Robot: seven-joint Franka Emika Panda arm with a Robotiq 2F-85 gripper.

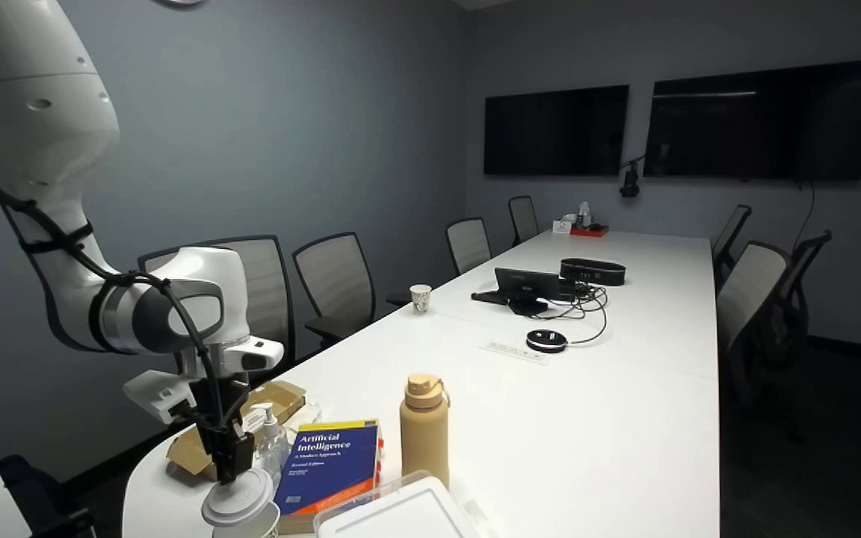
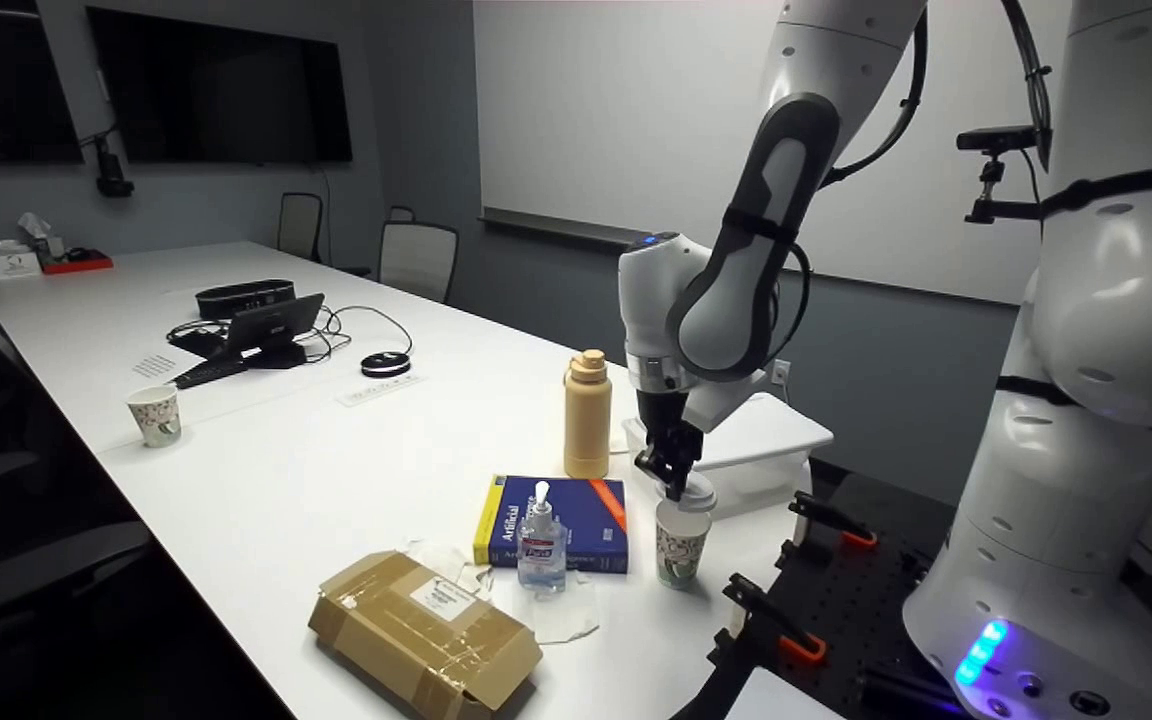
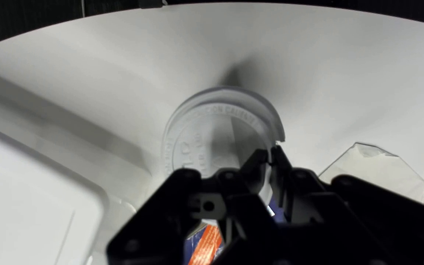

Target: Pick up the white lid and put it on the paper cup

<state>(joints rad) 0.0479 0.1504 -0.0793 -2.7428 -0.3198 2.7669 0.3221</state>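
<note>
In the wrist view the gripper (image 3: 269, 154) is clamped on the rim of the white lid (image 3: 206, 141), and raised lettering shows round the lid's face, a detail lost in both exterior views. In an exterior view the paper cup (image 2: 679, 560) shows down to its foot, upright near the robot-side edge of the counter (image 2: 336, 500), a floral print on its wall; the whiteboard (image 2: 626, 130) and the robot's base (image 2: 1056, 580) come in only there. In an exterior view with chairs (image 1: 335, 284) along the counter's long edge, the cup is cut off just below its mouth, while the lid's top is plain.

The lid is round and white, with a stepped rim and a broad flat middle, part of it darkened by shadow in the wrist view. It is held at the mouth of the cup, looking somewhat tilted; whether the two touch cannot be told.
</note>
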